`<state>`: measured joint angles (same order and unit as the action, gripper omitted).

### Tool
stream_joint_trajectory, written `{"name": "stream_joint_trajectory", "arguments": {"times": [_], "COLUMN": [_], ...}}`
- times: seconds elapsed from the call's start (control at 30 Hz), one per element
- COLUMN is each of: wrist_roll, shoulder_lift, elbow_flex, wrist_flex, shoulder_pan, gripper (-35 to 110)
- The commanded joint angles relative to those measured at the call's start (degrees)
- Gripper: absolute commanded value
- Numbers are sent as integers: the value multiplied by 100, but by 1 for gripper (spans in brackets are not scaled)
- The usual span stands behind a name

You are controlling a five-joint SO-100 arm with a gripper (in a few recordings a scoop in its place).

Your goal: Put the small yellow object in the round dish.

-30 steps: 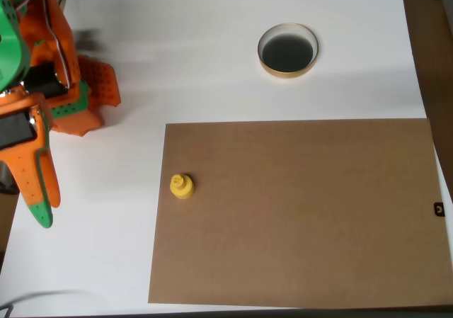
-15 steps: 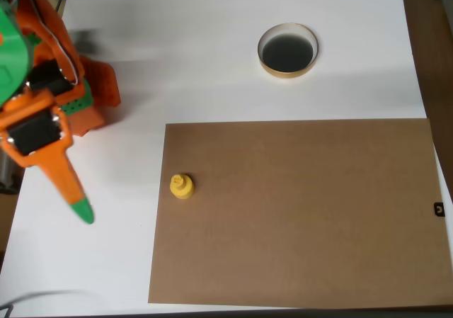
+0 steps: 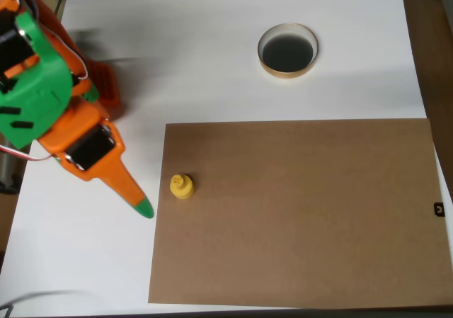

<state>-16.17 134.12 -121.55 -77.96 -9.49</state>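
Fingers are part open, overlapping into 1 green-tipped point from above, gripper (image 3: 141, 207) just left of the small yellow object (image 3: 182, 185) on the brown mat (image 3: 297, 212). Light, hard plastic, likely slippery: pinch its knob.

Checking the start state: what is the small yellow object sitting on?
The small yellow object stands on the brown board, near its left edge. What lies beneath the board is covered.

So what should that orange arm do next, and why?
Probably slide the pincer a little further right in the overhead view, over the small yellow object. Its green tip is beside the piece, above the white table, holding nothing, and the round dish sits empty at the far end.
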Motion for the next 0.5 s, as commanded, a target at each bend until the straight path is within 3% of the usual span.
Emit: {"name": "stream_joint_trajectory", "arguments": {"times": [0.0,0.47], "wrist_roll": [-18,114], "shoulder_lift": [-360,-1397], "elbow_flex": [571,914], "wrist_flex": [-141,-246], "shoulder_pan": [272,844], "gripper": [28,27]}}
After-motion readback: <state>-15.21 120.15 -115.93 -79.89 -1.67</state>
